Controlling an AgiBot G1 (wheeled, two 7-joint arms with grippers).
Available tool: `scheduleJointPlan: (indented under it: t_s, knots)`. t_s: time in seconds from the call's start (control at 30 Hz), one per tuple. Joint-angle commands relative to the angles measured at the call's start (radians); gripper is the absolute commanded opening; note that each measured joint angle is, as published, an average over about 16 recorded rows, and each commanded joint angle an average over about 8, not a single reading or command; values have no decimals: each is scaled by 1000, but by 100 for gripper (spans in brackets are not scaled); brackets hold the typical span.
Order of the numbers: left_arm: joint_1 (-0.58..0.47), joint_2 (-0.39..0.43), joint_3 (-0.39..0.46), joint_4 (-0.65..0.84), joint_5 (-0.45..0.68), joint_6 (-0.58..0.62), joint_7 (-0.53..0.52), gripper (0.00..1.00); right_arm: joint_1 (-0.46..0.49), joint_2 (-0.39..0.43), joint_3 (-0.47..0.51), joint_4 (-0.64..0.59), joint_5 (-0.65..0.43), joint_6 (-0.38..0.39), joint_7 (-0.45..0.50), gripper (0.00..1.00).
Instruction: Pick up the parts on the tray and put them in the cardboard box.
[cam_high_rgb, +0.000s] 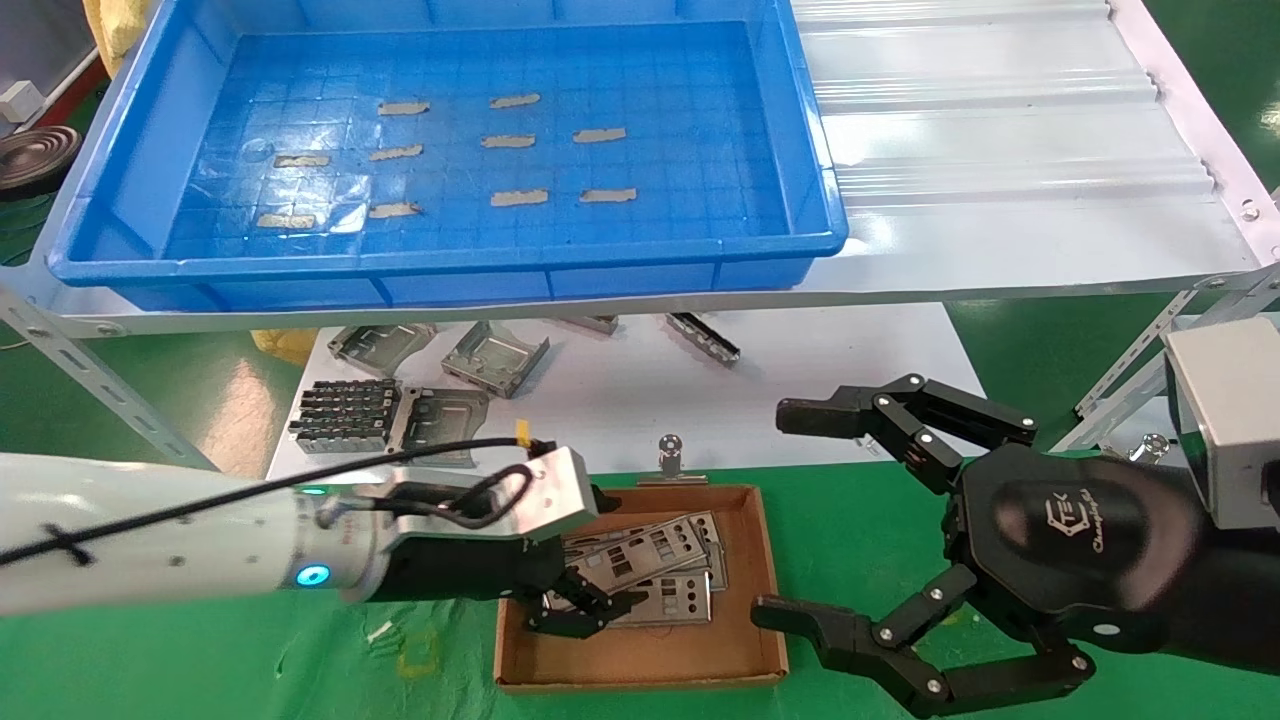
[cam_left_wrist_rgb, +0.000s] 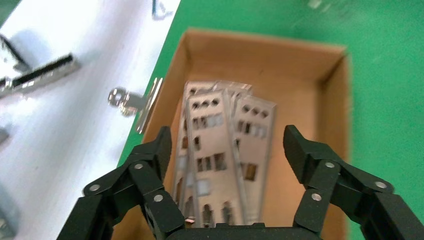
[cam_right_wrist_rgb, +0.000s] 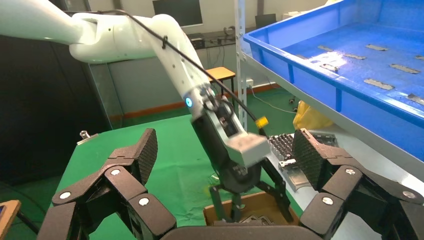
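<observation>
The blue tray (cam_high_rgb: 450, 262) on the upper shelf holds only beige tape strips; no parts lie in it. The parts (cam_high_rgb: 655, 565) are thin punched silver plates, fanned in a stack inside the brown cardboard box (cam_high_rgb: 640, 655) on the green table. My left gripper (cam_high_rgb: 592, 606) hangs open in the box, its jaws spread wide either side of the plates (cam_left_wrist_rgb: 215, 150) and holding nothing. My right gripper (cam_high_rgb: 790, 512) hovers open to the right of the box, level with it. In the right wrist view the left arm reaches down into the box (cam_right_wrist_rgb: 220, 212), beside the tray (cam_right_wrist_rgb: 320, 80).
Bulky folded grey brackets (cam_high_rgb: 497, 357) and a dark connector block (cam_high_rgb: 345, 412) lie on the white sheet behind the box. A binder clip (cam_high_rgb: 672, 456) sits at the box's far edge. The white corrugated sheet (cam_high_rgb: 1000, 130) lies right of the tray. Shelf struts (cam_high_rgb: 1150, 345) slant at right.
</observation>
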Motion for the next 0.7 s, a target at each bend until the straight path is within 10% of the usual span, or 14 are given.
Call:
scheduleJointPlan:
  t_s: [0.03,0.37,0.7]
  knots:
    - [2,-19,-15,-14,-39,12,18,100,0,0,0,0,0,0,0,100]
    - [84,-74,-120,39,-393,166,121,100,0,0,0,0,0,0,0,100]
    - [91,-76,-131,47,-416,179,126,100,0,0,0,0,0,0,0,100]
